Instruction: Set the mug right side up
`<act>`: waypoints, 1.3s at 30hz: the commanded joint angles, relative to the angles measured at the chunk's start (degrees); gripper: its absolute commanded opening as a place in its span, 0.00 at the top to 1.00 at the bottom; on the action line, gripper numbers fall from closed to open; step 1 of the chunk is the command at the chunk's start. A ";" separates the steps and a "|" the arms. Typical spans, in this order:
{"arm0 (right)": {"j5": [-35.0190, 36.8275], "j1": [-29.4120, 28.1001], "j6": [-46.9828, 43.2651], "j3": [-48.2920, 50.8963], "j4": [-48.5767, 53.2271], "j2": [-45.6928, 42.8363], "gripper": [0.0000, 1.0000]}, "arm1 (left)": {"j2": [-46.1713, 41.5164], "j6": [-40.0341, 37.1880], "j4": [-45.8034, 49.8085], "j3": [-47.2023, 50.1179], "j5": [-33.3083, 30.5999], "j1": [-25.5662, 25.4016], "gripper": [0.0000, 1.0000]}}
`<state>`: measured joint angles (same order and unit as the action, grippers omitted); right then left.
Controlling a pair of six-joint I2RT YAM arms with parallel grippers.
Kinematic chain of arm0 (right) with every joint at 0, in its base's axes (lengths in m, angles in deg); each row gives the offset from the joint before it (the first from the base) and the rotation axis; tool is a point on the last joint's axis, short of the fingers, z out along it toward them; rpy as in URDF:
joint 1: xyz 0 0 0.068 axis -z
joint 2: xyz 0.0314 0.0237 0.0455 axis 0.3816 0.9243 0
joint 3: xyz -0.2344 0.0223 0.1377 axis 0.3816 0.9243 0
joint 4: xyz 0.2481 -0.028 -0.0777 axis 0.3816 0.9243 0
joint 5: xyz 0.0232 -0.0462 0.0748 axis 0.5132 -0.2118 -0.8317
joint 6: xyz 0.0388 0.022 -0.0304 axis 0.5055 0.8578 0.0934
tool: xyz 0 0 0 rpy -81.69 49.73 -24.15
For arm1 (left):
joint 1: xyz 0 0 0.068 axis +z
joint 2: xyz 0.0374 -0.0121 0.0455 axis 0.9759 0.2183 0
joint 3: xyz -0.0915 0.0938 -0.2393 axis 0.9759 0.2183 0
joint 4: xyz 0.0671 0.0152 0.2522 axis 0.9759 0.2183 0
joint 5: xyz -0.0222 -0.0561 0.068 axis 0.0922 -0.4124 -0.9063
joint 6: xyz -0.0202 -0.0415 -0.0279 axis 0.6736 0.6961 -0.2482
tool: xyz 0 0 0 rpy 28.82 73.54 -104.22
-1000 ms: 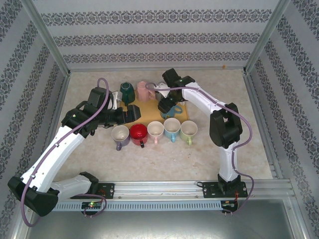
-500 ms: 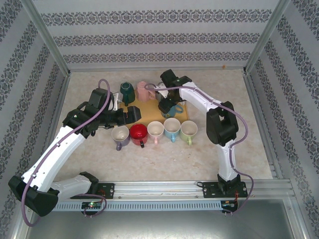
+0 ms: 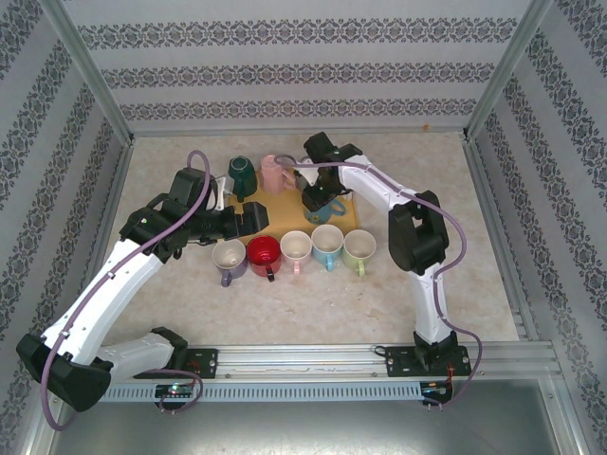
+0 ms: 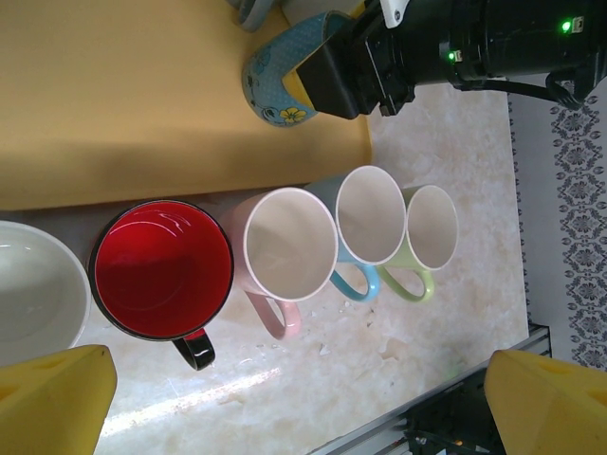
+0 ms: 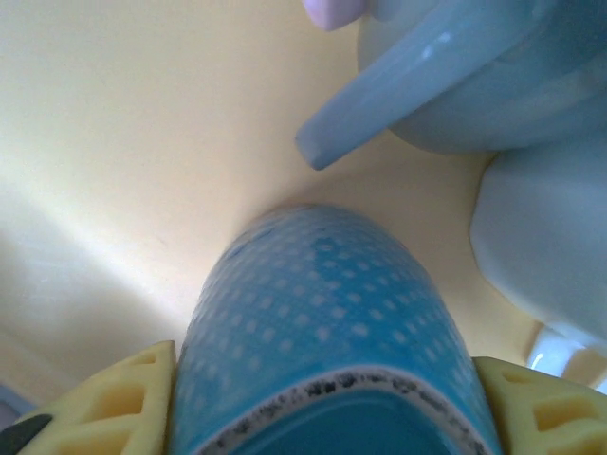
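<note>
From above, we see the blue mug (image 3: pixel 325 208) on the yellow board (image 3: pixel 280 210), at 12 o'clock from the row of upright mugs (image 3: pixel 296 248) on the counter (image 3: pixel 285 303). The right tool (image 3: pixel 316 197) covers its top. The right wrist camera gives what that view hides: both yellow pads (image 5: pixel 104 408) press against the mug's dotted sides, so the tool is clenched on it. The left wrist camera shows the left tool (image 4: pixel 303 403) released, its pads wide apart over the red mug (image 4: pixel 161 270) and its neighbours, with the blue mug at 12 o'clock.
</note>
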<state>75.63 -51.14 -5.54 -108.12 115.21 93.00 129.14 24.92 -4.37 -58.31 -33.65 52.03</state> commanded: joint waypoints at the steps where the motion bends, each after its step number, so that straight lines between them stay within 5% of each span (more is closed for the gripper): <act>1: -3.37 0.33 2.56 -3.85 0.95 -0.35 0.71 | 0.38 -0.01 -1.68 -0.20 0.44 0.70 0.00; 13: 0.49 -0.21 4.97 -6.93 -0.71 -10.03 0.78 | 0.19 -0.30 -0.69 -2.56 -1.23 0.71 0.00; 23: 3.86 0.02 19.17 -9.68 -0.80 -20.62 0.80 | 1.84 -0.24 -3.25 -5.90 -0.14 0.68 0.00; 32: -8.43 5.08 45.87 -12.49 -3.26 -28.20 0.82 | 4.07 2.10 -16.75 -5.03 5.25 0.68 0.00; 39: -22.06 11.49 73.21 4.22 -21.21 -39.63 0.85 | 7.52 11.45 -43.85 0.86 14.18 0.59 0.02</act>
<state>61.20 -40.74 51.66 -108.38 106.55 58.36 134.94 30.58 -31.01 -59.73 -25.02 52.03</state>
